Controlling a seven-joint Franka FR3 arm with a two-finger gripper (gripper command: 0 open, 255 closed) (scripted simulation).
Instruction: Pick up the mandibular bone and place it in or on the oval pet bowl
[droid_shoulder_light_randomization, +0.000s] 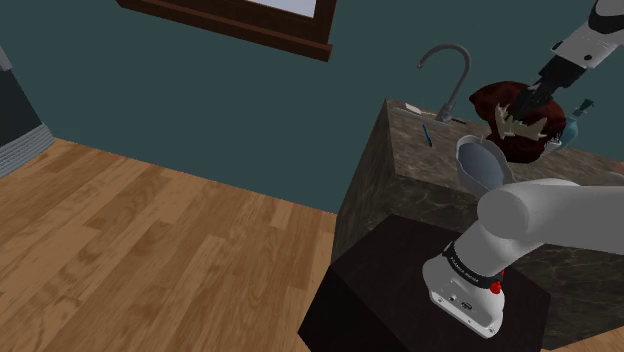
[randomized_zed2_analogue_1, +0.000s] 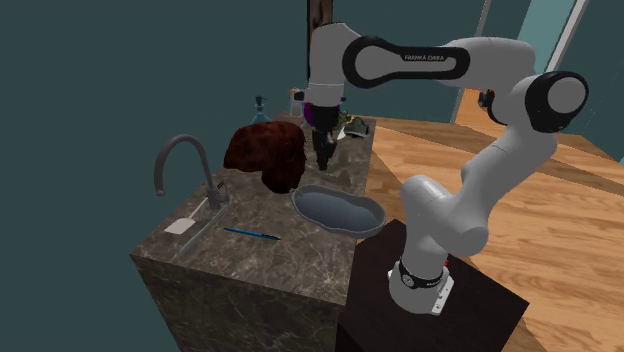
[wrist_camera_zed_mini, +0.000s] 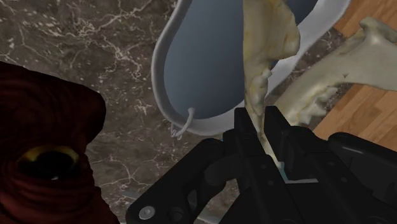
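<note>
The wrist view shows the black fingers (wrist_camera_zed_mini: 243, 137) clamped on the pale jawbone (wrist_camera_zed_mini: 264, 57), close by the grey oval bowl (wrist_camera_zed_mini: 197, 70) on the marble bench (wrist_camera_zed_mini: 95, 51). The shoulder view places it beside a dark red lump (droid_shoulder_light_randomization: 497, 100). In the second exterior view the bone is perhaps hidden.

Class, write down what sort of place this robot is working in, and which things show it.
Probably a home kitchen: a dark, stone-patterned counter with a curved grey faucet, a wood plank floor and teal walls.
</note>
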